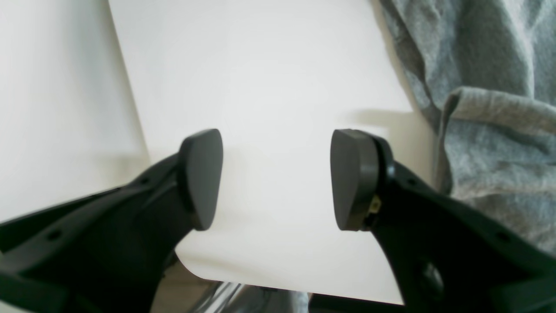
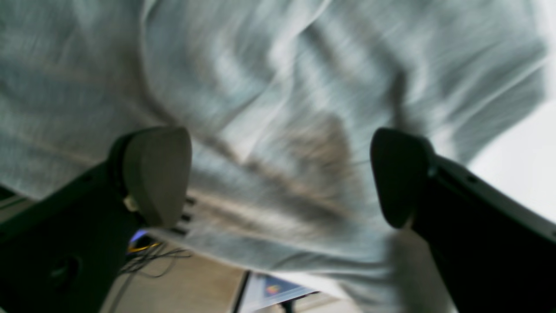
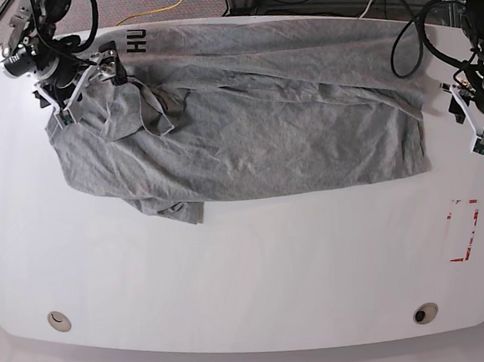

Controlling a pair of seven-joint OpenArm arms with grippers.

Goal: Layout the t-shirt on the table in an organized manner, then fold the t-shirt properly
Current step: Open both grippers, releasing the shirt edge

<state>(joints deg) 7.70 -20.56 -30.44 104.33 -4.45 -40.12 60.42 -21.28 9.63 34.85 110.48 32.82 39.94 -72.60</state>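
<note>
Grey heathered cotton is spread across the far half of the table [image 3: 232, 274], that's the t-shirt [image 3: 287, 119], lying lengthwise but still pretty rumpled, with one end bunched and folded over near the base view's left and a flap hanging down toward the near side there. Black letters "HU" [image 3: 137, 42] peek out at the far edge, rest of the print is hidden. The right gripper [image 3: 83, 80] sits over that bunched end, jaws spread wide with nothing pinched between them; its wrist view is blurry but shows wrinkled fabric right under the pads [image 2: 158, 174] and a bit of bare table off to one side. The left gripper [image 3: 470, 121] is at the other end, just beside the shirt's edge, not touching it as far as anyone can tell, jaws apart and empty over plain white tabletop, with the shirt's hem off to the side in its wrist view. Red outline mark [image 3: 464, 231] and two round holes [image 3: 425, 312] are on the near side, well apart from the shirt
</note>
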